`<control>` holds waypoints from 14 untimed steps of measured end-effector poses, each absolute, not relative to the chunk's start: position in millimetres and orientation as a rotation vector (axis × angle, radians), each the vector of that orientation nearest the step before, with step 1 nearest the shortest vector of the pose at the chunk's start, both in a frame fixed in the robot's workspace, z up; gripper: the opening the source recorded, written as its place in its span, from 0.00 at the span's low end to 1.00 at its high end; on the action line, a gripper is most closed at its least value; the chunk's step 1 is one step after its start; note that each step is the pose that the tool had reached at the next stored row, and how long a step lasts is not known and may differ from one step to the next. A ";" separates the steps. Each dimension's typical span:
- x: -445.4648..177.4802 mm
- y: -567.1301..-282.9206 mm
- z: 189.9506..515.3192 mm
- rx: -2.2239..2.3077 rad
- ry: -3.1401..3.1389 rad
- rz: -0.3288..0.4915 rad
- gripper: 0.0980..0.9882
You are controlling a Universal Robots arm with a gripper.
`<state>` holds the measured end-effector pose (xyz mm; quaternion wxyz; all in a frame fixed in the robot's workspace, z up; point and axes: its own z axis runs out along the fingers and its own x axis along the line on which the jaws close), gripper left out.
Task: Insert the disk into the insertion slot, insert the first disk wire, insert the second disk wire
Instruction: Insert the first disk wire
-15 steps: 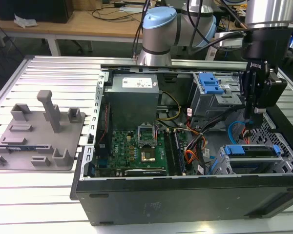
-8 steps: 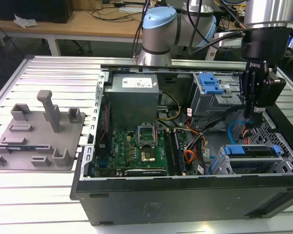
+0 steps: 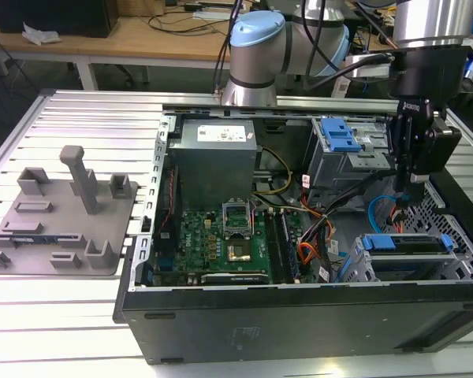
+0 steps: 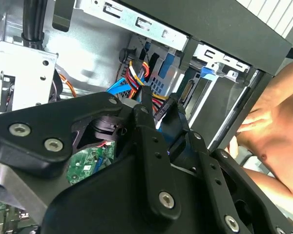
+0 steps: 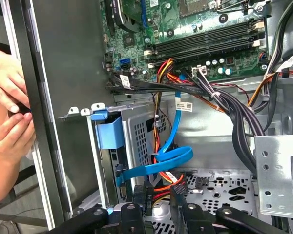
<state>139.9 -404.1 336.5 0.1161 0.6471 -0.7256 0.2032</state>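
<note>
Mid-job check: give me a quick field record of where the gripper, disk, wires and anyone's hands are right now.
gripper: down inside the case, close to the red-orange wires
disk: blue carrier edge shows at the mouth of the insertion slot; looks seated
blue cable: looped beside the slot; whether its end is plugged in cannot be told
person's hands: outside the case, clear of it
grey fixture: on the table, exterior view's left
</note>
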 end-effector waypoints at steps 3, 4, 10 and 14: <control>139.9 -404.1 335.9 1.901 -2.125 0.602 0.28; 140.0 -404.1 335.5 1.904 -2.122 0.604 0.28; 139.8 -404.1 334.5 1.904 -2.120 0.606 0.08; 139.8 -404.1 334.5 1.904 -2.120 0.606 0.08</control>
